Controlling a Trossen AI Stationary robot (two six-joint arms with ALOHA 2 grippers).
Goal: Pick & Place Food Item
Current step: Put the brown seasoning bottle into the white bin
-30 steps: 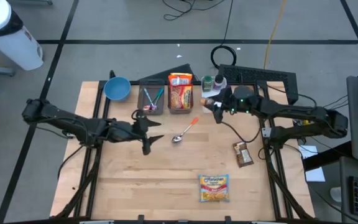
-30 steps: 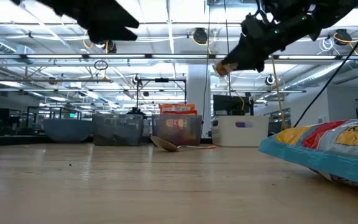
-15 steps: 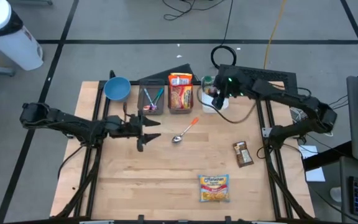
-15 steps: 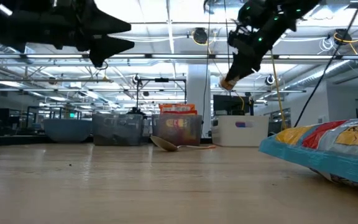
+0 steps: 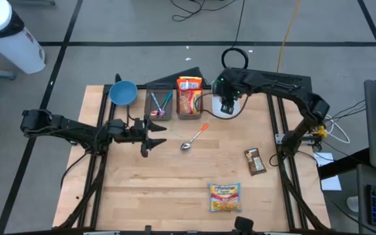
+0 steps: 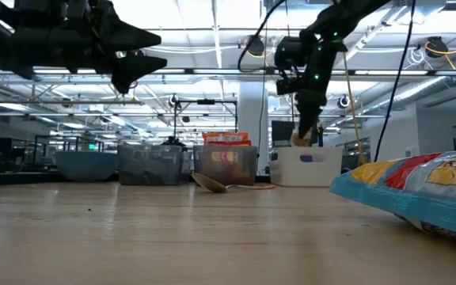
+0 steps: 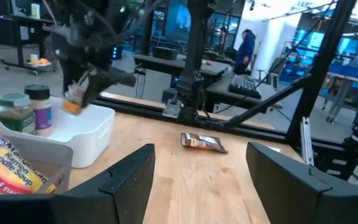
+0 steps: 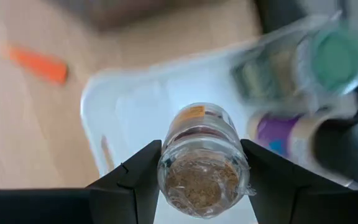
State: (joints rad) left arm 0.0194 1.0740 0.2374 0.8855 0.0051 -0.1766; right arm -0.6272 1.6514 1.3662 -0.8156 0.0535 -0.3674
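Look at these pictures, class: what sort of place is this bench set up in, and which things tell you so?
Probably a robotics lab in a large open workshop. The wooden table stands on a bare floor with trailing cables, the low view shows high ceilings with exposed beams and strip lights, and rows of workbenches fill the room behind.

Blue bowl (image 5: 122, 93); spoon (image 5: 193, 138) — perhaps steel.

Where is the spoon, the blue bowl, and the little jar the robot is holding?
spoon (image 5: 187, 145): high view, on its metal bowl end.
blue bowl (image 5: 122, 93): high view, on its inside.
jar (image 8: 202, 167): right wrist view, on its clear bottom, held in the right gripper.
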